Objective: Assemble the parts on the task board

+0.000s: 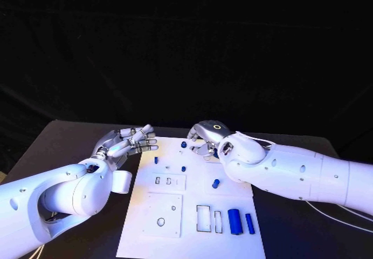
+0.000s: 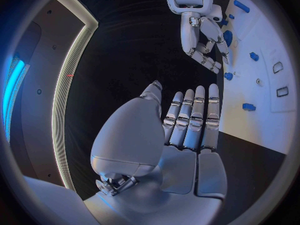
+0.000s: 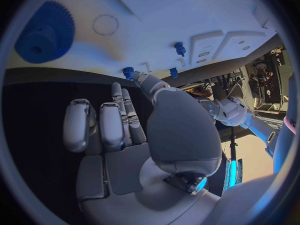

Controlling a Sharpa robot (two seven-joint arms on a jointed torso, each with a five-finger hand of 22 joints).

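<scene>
Right wrist view alone shows a blue gear point(image 3: 44, 33) on the task board point(image 3: 187, 15) beyond the right hand point(image 1: 208, 139), fingers partly curled, empty; left hand point(image 1: 126, 142) open, off the board's edge over bare worktop point(image 1: 62, 151).

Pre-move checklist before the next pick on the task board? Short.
1. Left hand empty, fingers apart: ok.
2. Right hand empty: ok in the right wrist view, two fingers bent, the others extended.
3. Right hand over the task board far end, beside the small blue peg: ok.
4. Contact between right hand and the peg: cannot tell.
5. Two blue cylinders lying free at the near end: ok.
6. Blue gear on the board, untouched: ok.
</scene>
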